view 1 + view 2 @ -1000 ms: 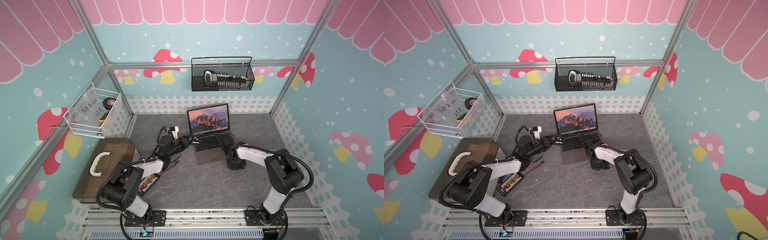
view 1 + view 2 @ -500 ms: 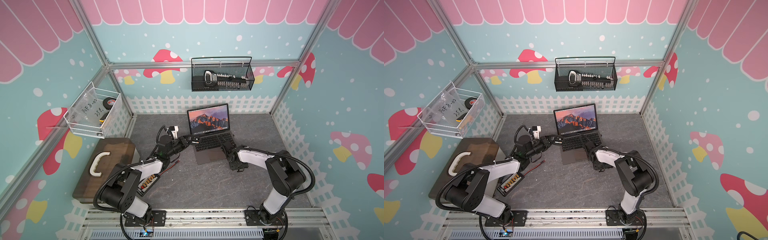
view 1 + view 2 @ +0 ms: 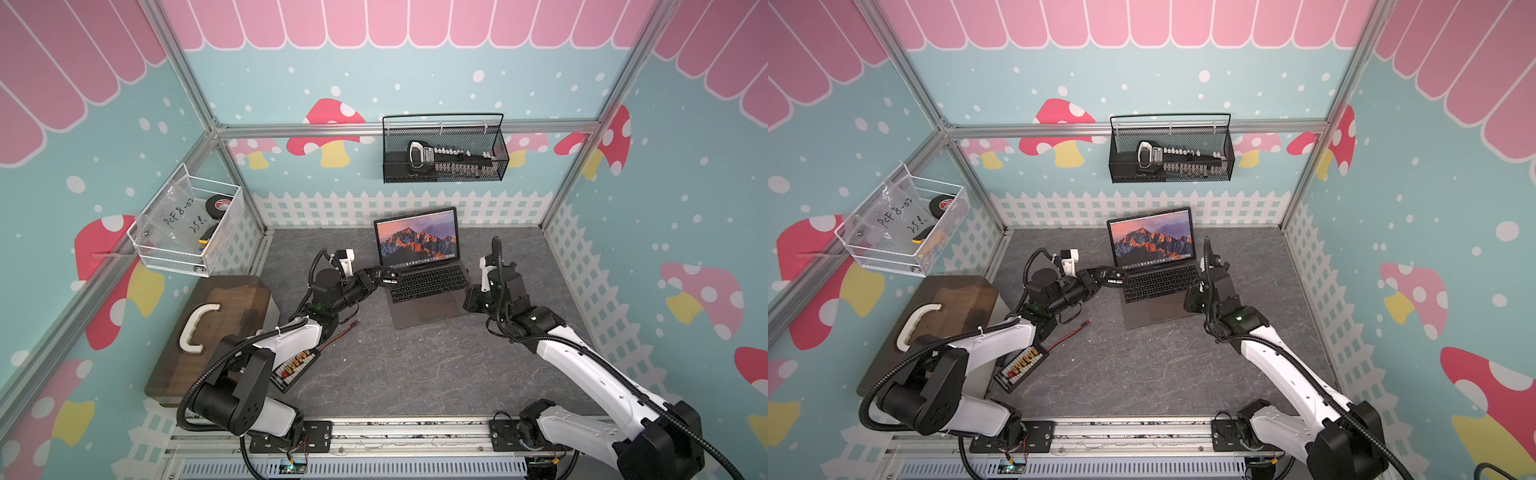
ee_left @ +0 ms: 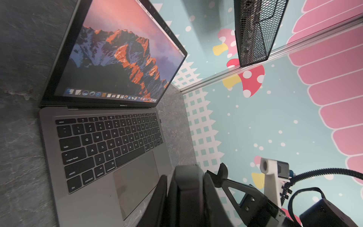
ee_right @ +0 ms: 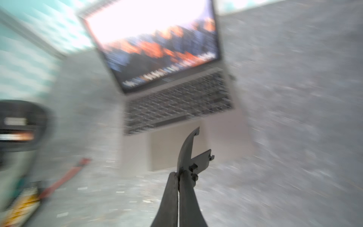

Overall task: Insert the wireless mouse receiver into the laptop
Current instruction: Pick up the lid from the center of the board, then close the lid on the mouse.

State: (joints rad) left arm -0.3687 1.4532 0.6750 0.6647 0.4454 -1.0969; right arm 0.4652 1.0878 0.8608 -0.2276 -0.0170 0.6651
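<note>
The right gripper [image 5: 178, 178] has drawn back from the right edge of the slim dark-grey metal laptop [image 3: 432, 309], jaws closed on a thin, curved black cover. The tiny black receiver stub [image 4: 160, 120] projects from that edge (apparently seated). The left gripper [image 3: 384, 277] clamps a black oval mouse [image 4: 188, 188] at the laptop's left edge.
</note>
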